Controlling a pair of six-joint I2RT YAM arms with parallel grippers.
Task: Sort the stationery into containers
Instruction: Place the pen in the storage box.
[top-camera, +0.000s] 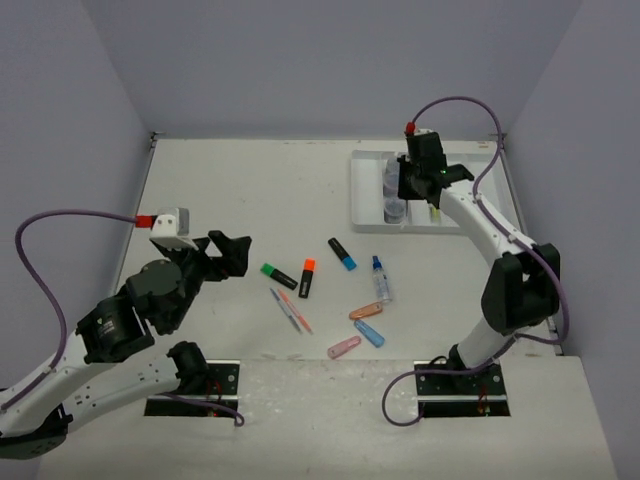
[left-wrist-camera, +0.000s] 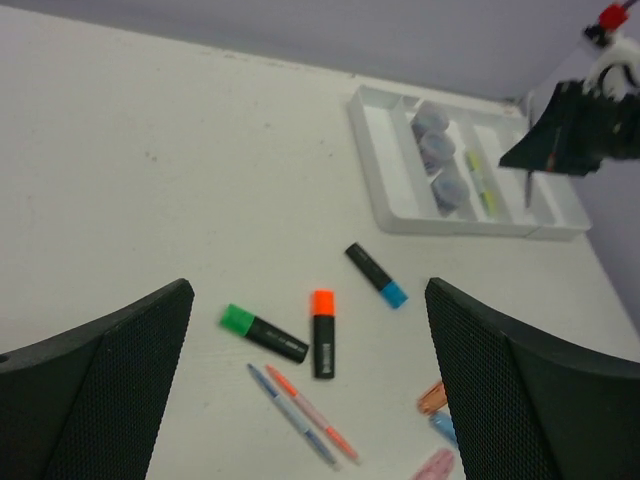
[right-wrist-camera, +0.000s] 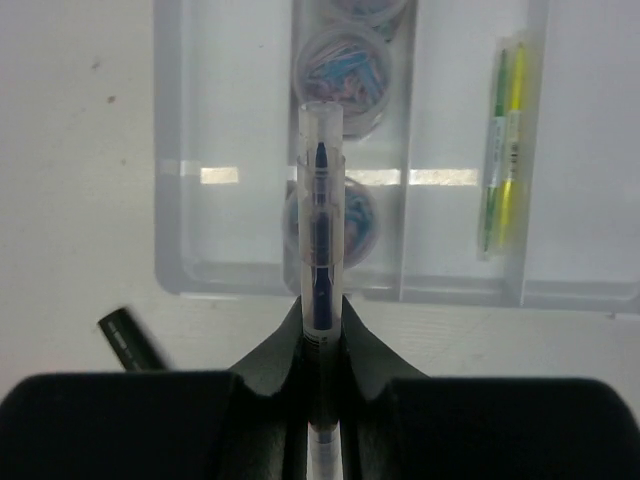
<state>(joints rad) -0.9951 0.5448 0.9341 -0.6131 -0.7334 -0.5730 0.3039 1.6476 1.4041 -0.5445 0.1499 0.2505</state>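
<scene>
Holding a blue pen (right-wrist-camera: 320, 240) over the tray (top-camera: 358, 190): right end effector (right-wrist-camera: 320, 345) is clamped on it.
Pen sticks out past the tray's near wall, above the jar compartment. Three jars (left-wrist-camera: 437, 152) sit in that compartment, with yellow-green pens (right-wrist-camera: 503, 150) in the next one over. Left end effector (top-camera: 225, 250) is wide open, well clear of the tray, above the surface (top-camera: 220, 190). Highlighters (top-camera: 307, 278), thin pens (top-camera: 291, 310), capsules (top-camera: 365, 312) and bottle (top-camera: 381, 279) lie loose on the tray's near side.
</scene>
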